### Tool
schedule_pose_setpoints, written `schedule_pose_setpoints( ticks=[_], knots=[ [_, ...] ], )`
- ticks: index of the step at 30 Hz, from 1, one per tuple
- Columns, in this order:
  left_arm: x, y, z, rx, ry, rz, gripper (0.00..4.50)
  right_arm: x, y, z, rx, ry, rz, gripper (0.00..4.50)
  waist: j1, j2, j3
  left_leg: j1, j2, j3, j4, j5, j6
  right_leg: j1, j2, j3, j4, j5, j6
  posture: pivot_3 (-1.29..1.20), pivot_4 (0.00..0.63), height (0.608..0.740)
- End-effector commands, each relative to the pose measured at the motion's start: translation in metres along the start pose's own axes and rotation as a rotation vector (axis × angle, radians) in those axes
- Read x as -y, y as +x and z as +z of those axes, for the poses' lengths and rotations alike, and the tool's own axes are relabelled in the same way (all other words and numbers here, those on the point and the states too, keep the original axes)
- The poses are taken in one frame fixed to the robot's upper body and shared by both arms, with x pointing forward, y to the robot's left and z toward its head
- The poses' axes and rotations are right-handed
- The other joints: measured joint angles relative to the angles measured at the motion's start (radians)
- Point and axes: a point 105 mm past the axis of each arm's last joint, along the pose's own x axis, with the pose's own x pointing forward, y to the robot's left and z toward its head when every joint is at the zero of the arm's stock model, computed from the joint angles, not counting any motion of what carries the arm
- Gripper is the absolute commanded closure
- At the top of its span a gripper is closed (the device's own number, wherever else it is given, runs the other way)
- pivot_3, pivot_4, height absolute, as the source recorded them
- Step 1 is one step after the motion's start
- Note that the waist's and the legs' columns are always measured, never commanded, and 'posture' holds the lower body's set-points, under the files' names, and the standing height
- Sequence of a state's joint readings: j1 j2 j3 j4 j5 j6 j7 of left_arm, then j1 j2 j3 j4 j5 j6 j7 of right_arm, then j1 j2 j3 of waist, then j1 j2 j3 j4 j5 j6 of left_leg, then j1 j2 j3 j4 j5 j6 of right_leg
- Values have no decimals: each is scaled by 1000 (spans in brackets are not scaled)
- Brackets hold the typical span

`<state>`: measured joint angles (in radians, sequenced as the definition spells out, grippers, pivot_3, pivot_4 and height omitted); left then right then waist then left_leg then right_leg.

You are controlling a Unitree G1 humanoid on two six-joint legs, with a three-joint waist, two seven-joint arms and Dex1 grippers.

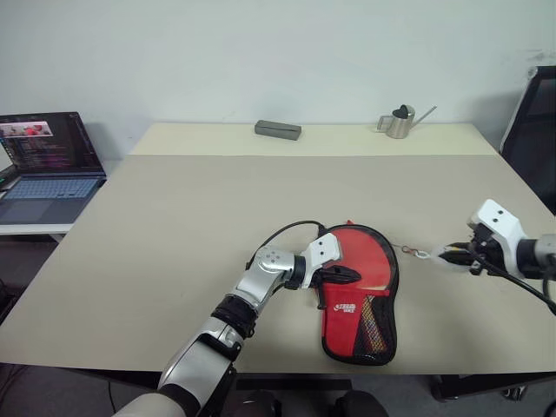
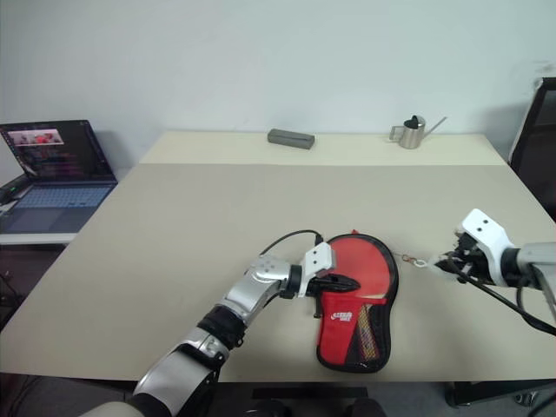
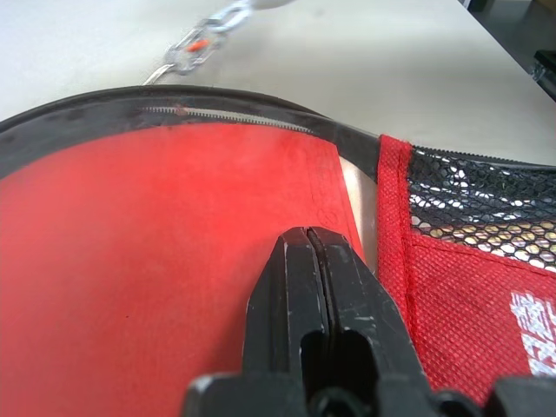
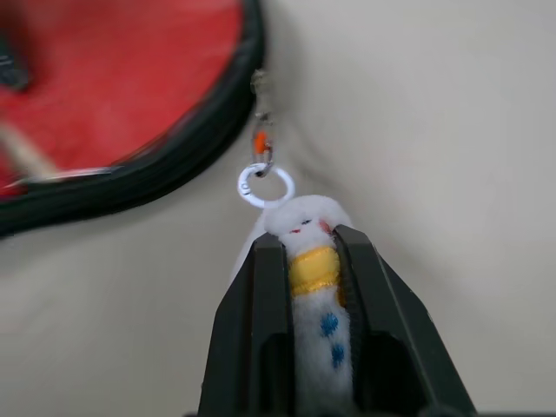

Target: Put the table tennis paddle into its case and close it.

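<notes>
Right claw (image 4: pixel 311 239) is clamped on the white fluffy charm (image 4: pixel 314 287), its two black fingers closed only as far as the charm's thickness allows; the charm carries a yellow band and small blue marks. From the charm a silver ring (image 4: pixel 265 186) and a short chain with an orange bit run to the rim of the case (image 1: pixel 360 300), which lies well to this claw's left. The chain lies across the bare table (image 1: pixel 174 226) between them.

Left claw (image 3: pixel 310 252) is fully shut, fingers pressed together with nothing between them, its tips resting on the red surface at the case's round end, just beside the seam where the mesh pocket (image 3: pixel 486 208) begins.

The case lies flat near the table's front edge, round end away from the robot, narrow end toward it. It is red with black trim, and bears a white logo on its lower half and a black mesh pocket along its right side. The paddle (image 2: pixel 369 265) sits inside: its red face fills the round end, and its pale handle shows at the pocket's edge and dimly through the mesh. The zip teeth along the round rim stand parted, so the case is not closed.
</notes>
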<state>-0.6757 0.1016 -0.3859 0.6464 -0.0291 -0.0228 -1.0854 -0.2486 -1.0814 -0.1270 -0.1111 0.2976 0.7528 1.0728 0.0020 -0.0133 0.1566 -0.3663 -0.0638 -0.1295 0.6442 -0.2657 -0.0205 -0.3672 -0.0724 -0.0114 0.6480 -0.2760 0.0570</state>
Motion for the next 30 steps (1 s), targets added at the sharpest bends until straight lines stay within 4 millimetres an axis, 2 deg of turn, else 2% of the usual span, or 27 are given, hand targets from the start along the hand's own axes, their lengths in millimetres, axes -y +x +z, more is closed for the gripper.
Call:
schedule_pose_setpoints(
  ticks=[1, 18, 30],
  knots=[
    [22, -5, -64, -203, -167, -36, 4500, -6, -18, 10, 24, -26, 19, 4206, 0, 0, 0, 0, 0, 0, 0, 0, 0, 0, 0, 0, 0, 0, 0, 0, 150, 740],
    [24, 2, -63, -211, -154, -60, 4500, -99, -39, -24, -90, -10, 372, 4206, 20, -1, -1, 2, 1, -1, 0, -1, 0, 5, 1, -2, -3, 0, 1, 0, 150, 740],
    [27, 5, -63, -208, -151, -69, 4500, -161, -57, -34, -141, -28, 595, 4224, 28, -2, -2, 2, 1, -1, 1, -5, 2, 8, 1, -3, -6, -4, 5, 0, 150, 740]
  ],
)
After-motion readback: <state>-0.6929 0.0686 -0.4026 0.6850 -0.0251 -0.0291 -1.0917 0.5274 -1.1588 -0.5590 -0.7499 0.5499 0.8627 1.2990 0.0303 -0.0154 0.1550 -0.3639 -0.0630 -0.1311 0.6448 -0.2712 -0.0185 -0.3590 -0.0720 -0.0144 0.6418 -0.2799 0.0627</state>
